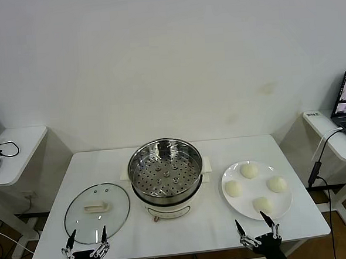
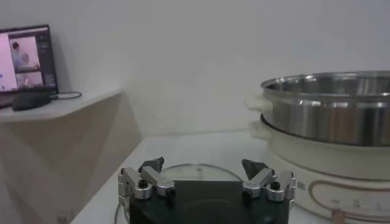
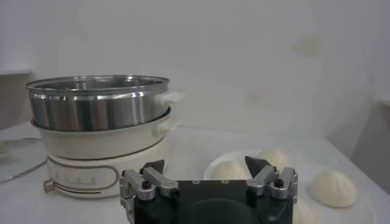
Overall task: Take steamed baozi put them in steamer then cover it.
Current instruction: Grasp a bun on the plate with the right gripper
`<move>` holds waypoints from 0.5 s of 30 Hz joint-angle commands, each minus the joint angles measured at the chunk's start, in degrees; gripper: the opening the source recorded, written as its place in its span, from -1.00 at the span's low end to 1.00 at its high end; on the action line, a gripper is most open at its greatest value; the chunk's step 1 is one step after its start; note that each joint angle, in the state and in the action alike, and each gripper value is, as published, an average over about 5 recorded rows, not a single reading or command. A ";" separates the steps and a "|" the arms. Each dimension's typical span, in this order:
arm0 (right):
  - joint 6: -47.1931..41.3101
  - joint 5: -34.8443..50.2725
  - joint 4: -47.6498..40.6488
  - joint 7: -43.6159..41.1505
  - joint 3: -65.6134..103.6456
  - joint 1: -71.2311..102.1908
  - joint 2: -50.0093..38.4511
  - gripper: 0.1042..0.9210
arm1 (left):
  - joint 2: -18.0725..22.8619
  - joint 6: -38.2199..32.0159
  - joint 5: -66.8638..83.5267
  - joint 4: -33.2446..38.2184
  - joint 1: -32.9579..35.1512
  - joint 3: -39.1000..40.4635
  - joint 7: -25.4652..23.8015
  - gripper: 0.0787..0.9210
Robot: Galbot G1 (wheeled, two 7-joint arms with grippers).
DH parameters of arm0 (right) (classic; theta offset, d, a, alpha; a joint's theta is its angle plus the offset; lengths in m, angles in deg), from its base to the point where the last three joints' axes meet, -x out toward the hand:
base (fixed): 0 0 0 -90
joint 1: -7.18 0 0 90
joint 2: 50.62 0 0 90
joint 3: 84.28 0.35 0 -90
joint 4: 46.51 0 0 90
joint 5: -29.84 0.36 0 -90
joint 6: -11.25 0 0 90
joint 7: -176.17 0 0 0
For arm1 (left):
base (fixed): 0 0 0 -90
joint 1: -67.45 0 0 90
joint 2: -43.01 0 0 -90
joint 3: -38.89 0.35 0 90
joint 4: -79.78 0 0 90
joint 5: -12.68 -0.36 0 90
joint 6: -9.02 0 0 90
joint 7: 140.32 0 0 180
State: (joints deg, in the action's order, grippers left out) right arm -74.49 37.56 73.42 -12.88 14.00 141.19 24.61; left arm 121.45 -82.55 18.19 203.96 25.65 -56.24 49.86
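Head view: the steamer (image 1: 166, 176) stands mid-table, uncovered; the glass cover (image 1: 97, 212) lies flat at its 8 o'clock; four steamed baozi (image 1: 249, 170) sit on a white plate (image 1: 246, 204) at 3 o'clock; left gripper (image 1: 85, 236) and right gripper (image 1: 253, 225) hang at the near edge, fingers apart.

Left wrist view: the left gripper (image 2: 203, 167) is spread before the cover (image 2: 201, 171); steamer (image 2: 329, 128) beside.

Right wrist view: the right gripper (image 3: 204, 164) is spread and empty before the baozi (image 3: 333, 187).

steamer (image 1: 165, 172): polished stainless steel pot, mirror-bright wall; perforated metal tray inside; base smooth cream-white plastic, slightly glossy
cover (image 1: 96, 206): clear glass, thin metal rim, matt cream plastic handle
steamed baozi (image 1: 249, 170): smooth, matt, cream-white dough skin
plate (image 1: 241, 202): glossy white, ceramic-looking
table (image 1: 196, 228): smooth white top, faint sheen
left gripper (image 2: 204, 172): matt black body and fingertips, bare metal joints
right gripper (image 3: 206, 172): same black and metal finish
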 commanded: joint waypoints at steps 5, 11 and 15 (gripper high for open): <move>-0.53 -9.98 -0.26 1.83 3.81 -2.69 -1.87 0.76 | -0.12 4.27 -6.31 3.07 -0.16 -0.78 -1.69 0.77; -6.58 -19.65 -2.40 0.75 9.03 -8.86 -9.27 0.76 | 0.03 5.71 -9.51 3.44 -1.13 -1.72 -4.78 0.77; -10.75 -23.85 -5.13 -2.93 10.46 -13.82 -15.87 0.76 | 0.22 5.83 -10.53 3.28 -1.70 -1.70 -4.97 0.77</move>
State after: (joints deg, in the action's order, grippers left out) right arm -81.93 20.77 68.75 -15.44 20.75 130.98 13.17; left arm 121.54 -78.13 10.70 206.52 24.02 -57.64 46.41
